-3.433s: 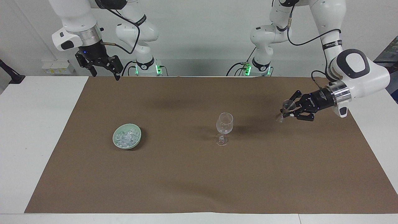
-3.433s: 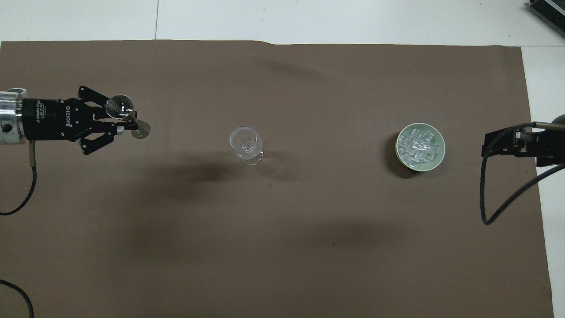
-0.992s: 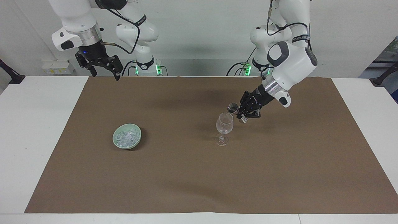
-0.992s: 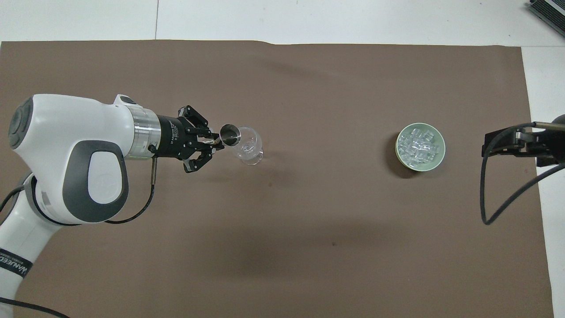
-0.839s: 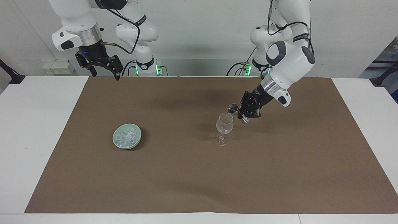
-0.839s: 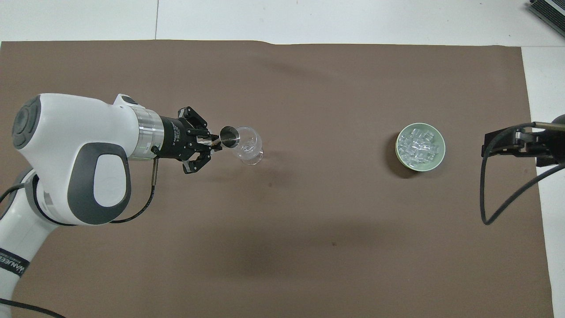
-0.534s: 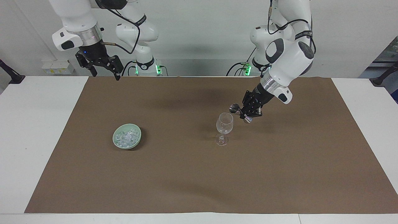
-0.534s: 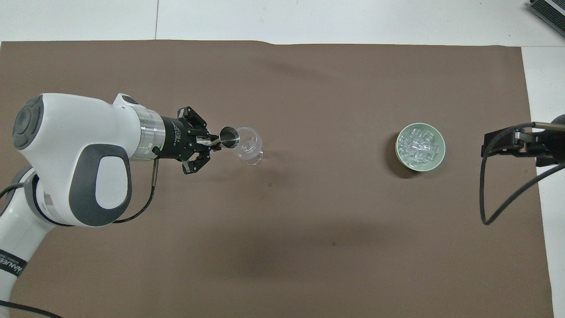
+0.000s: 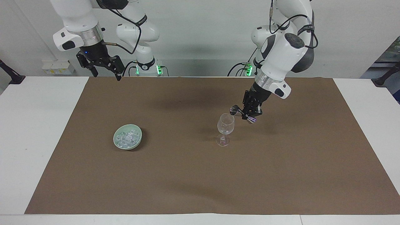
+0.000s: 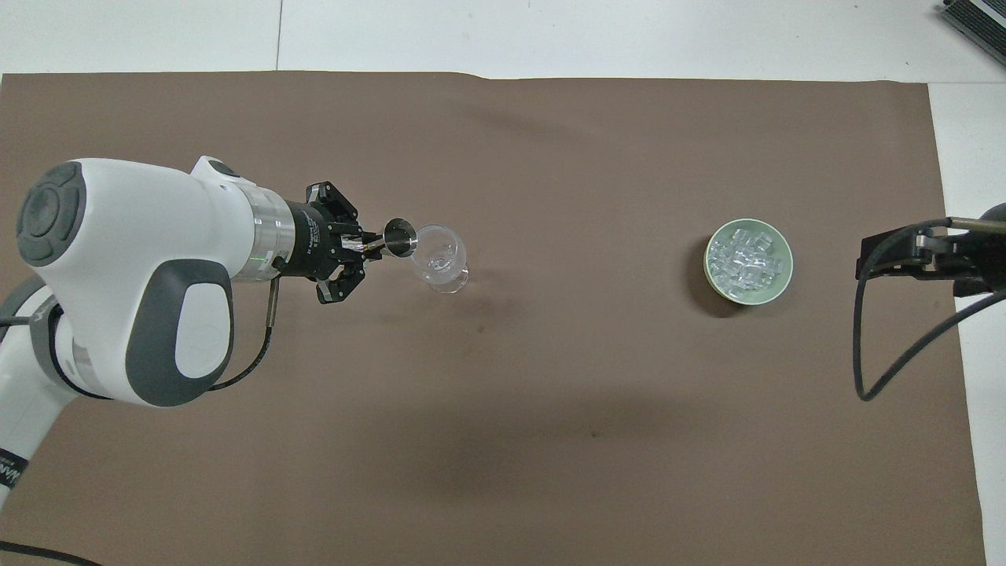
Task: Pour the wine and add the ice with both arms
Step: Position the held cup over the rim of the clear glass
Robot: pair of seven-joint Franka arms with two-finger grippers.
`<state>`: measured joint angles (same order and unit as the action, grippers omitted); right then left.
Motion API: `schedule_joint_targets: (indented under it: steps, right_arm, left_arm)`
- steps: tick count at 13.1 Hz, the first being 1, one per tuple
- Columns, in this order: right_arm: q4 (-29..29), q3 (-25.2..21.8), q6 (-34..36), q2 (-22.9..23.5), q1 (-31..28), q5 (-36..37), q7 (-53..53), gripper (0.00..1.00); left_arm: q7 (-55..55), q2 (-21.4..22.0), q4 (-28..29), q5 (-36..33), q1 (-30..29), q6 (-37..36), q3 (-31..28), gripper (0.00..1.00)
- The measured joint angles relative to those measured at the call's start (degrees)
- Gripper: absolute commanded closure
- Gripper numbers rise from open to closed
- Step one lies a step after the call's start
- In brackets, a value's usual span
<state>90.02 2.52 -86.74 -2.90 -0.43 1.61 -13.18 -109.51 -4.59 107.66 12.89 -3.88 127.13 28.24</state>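
Two arms, one stemmed glass [image 9: 225, 127], one green bowl [image 9: 127, 137] and one small metal measuring cup [image 9: 240, 113] on the brown mat [image 9: 200, 175] covering the surface. The left pincer [image 9: 247, 115] is clamped on the measuring cup's waist, holding it tipped over the glass rim; whether anything runs out I can't make out. The ice [image 10: 747, 259] sits heaped in the bowl toward the right arm's end, too many cubes to count. The right pincer [image 9: 104, 72] waits with fingers spread, holding nothing, above the mat near its right edge; from overhead it is partly cut off
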Motion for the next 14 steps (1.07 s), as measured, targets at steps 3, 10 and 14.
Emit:
schedule_joint_targets:
  steps: [3,10,14]
  right_arm:
    - [0.0,0.0,0.0,0.0,0.0,0.0,0.0,0.00]
    - [0.0,0.0,0.0,0.0,0.0,0.0,0.0,0.00]
    - [0.0,0.0,0.0,0.0,0.0,0.0,0.0,0.00]
  left_arm:
    - [-0.2,-0.2,0.0,-2.3,0.0,0.0,0.6,1.00]
    - [-2.8,-0.4,-0.1,-10.0,0.0,0.1,2.6,1.00]
    - [-6.7,-0.9,-0.9,-13.6,0.0,0.9,2.7,1.00]
